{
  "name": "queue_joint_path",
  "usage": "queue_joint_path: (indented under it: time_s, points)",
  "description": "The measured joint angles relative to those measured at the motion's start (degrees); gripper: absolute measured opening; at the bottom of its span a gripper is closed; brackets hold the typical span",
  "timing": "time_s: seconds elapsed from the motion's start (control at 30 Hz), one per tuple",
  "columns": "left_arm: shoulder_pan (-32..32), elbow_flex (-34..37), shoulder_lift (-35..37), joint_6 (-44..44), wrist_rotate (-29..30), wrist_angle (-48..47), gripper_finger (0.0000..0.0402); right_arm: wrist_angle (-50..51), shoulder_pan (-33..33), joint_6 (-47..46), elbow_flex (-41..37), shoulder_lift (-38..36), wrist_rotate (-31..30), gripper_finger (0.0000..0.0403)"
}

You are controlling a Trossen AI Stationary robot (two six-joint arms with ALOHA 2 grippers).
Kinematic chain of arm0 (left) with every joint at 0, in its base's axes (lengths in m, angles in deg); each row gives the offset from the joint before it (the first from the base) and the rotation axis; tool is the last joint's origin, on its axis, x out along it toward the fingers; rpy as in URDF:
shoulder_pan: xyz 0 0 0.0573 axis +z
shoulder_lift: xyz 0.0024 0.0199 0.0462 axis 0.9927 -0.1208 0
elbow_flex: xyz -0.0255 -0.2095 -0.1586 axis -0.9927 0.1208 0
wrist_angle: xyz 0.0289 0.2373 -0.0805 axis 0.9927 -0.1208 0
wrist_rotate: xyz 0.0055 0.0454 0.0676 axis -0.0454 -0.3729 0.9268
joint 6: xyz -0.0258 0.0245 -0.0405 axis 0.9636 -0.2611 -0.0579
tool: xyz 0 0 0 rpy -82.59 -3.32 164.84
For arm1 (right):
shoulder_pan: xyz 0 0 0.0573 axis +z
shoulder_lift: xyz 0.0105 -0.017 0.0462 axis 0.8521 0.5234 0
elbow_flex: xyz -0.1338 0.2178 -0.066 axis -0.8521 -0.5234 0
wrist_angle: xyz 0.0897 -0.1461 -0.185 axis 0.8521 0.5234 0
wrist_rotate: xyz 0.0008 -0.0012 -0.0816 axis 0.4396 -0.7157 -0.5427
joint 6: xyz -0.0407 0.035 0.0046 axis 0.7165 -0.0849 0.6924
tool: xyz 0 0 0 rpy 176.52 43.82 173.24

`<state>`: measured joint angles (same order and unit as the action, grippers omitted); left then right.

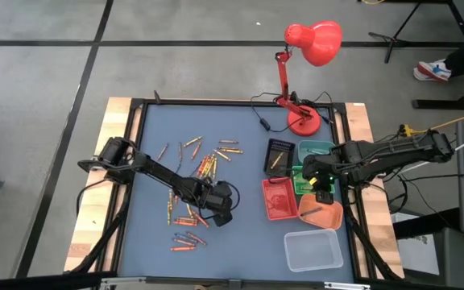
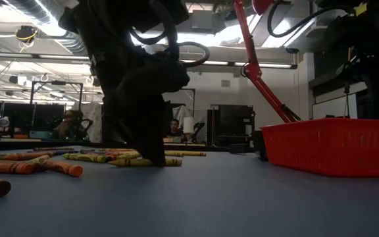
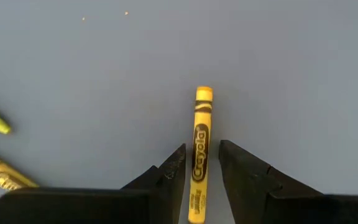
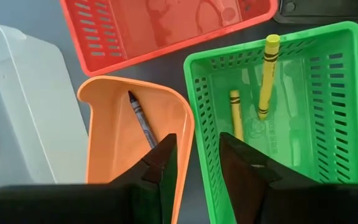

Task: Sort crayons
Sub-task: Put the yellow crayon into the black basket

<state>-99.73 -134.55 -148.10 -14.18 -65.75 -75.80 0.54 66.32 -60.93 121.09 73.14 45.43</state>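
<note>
Yellow is lying between the spread fingers of the left gripper (image 3: pixel 199 180): a single yellow crayon (image 3: pixel 201 149), flat on the blue table (image 3: pixel 278 68), with a gap on each side and no grip made yet. In the high view this gripper (image 1: pixel 218 211) is sitting low and centre, at the edge of the scattered crayons (image 1: pixel 204 165). If the fingers are closing off-centre, one could be nudging the round stick so that it is rolling or pivoting out, and a pinch near its end could be letting it droop. The right gripper (image 4: pixel 194 168) is hanging empty, fingers apart, over the wall between the orange tray (image 4: pixel 104 130) and the green tray (image 4: pixel 328 81); the red tray (image 1: pixel 279 198) is lying just left of them, so a late release could be dropping the crayon into the wrong one.
</note>
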Motion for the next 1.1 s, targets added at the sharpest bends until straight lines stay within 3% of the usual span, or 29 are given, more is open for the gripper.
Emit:
queue_joint_path:
  time_s: [0.37, 0.77, 1.1]
  points:
    - [1.49, -0.07, -0.11, -0.13, -3.2, -0.37, 0.0087, -1.1, 0.0, 0.0, 0.0, 0.0, -0.03, 0.0118]
    - [3.24, 0.04, -0.22, -0.17, -4.48, 1.5, 0.0008, -1.57, 0.0, 0.0, 0.0, 0.0, -0.03, 0.0117]
    - [6.24, 0.15, -0.66, -0.63, -3.62, 9.46, 0.0003, -4.23, 0.0, 0.0, 0.0, 0.0, -0.03, 0.0117]
